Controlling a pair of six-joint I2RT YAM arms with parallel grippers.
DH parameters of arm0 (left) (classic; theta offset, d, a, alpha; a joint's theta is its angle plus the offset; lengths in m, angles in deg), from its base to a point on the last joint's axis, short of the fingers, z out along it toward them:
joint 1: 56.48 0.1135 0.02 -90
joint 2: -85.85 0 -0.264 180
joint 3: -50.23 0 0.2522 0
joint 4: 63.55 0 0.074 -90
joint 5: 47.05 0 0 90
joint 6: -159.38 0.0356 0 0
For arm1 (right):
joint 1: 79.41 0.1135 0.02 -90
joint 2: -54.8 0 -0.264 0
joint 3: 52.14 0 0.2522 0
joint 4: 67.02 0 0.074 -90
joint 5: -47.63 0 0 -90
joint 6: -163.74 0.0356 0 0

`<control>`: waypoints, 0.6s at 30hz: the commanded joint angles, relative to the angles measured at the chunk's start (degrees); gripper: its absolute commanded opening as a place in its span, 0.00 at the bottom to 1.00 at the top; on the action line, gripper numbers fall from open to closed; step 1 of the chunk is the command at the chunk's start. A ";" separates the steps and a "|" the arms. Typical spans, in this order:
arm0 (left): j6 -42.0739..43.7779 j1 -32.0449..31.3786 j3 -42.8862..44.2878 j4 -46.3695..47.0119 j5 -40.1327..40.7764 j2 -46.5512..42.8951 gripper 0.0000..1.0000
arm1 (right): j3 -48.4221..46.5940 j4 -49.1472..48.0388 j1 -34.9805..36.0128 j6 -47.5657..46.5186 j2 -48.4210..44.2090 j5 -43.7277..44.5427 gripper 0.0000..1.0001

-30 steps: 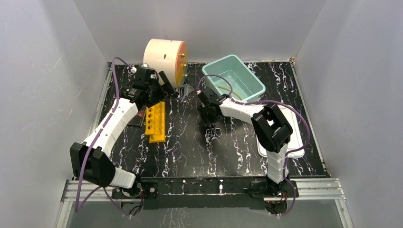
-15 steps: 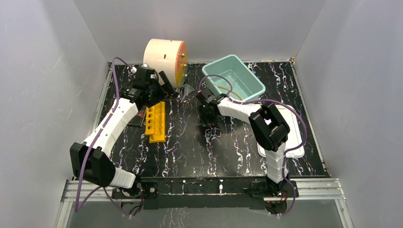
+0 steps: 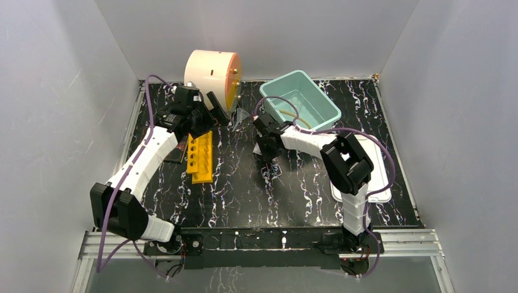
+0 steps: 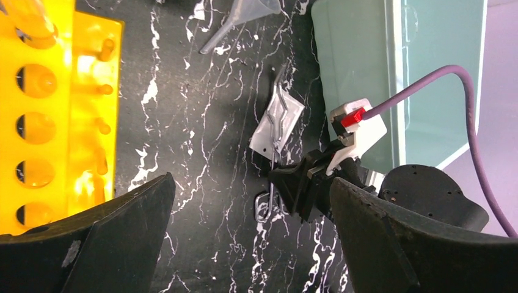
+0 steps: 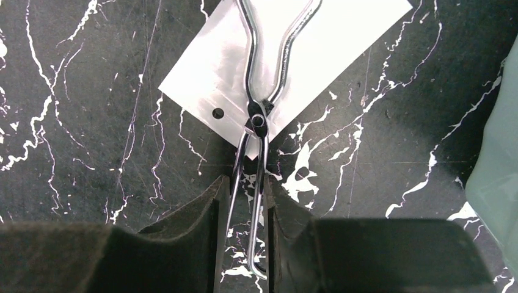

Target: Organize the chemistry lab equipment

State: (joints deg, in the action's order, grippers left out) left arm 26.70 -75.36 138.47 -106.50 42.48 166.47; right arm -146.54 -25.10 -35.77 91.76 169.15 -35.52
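Here the right tool (image 5: 243, 192), arm stooped low, clamps the tongs (image 5: 256, 119) flat on the bench (image 5: 91, 91) beside the tub (image 4: 354, 49); the left tool (image 4: 247, 198) hangs spread by the rack (image 4: 91, 122). Tong tips run off the right wrist view.

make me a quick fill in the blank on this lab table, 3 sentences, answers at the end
1. The flat card under the metal tongs is ___ in colour.
2. The right gripper pinches the tongs' handles, while the left gripper is wide ___.
3. The tube rack beside the left arm is ___ in colour.

Missing words: white; open; yellow
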 commanded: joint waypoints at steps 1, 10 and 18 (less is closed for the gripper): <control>-0.63 -0.12 -2.40 1.96 -4.44 -1.93 0.98 | 3.92 -2.23 0.27 -1.49 -3.46 -3.75 0.31; -2.39 -0.13 -6.83 5.88 -11.46 -0.09 0.98 | 13.07 -6.94 0.31 -3.95 -9.08 -10.04 0.31; -1.91 -0.19 -5.62 4.48 -8.39 0.69 0.97 | 8.49 -3.77 0.43 -2.75 -9.69 -5.23 0.56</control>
State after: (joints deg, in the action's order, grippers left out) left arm 24.76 -75.38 131.85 -101.28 32.93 167.87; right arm -133.10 -31.79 -35.62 88.48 159.75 -43.43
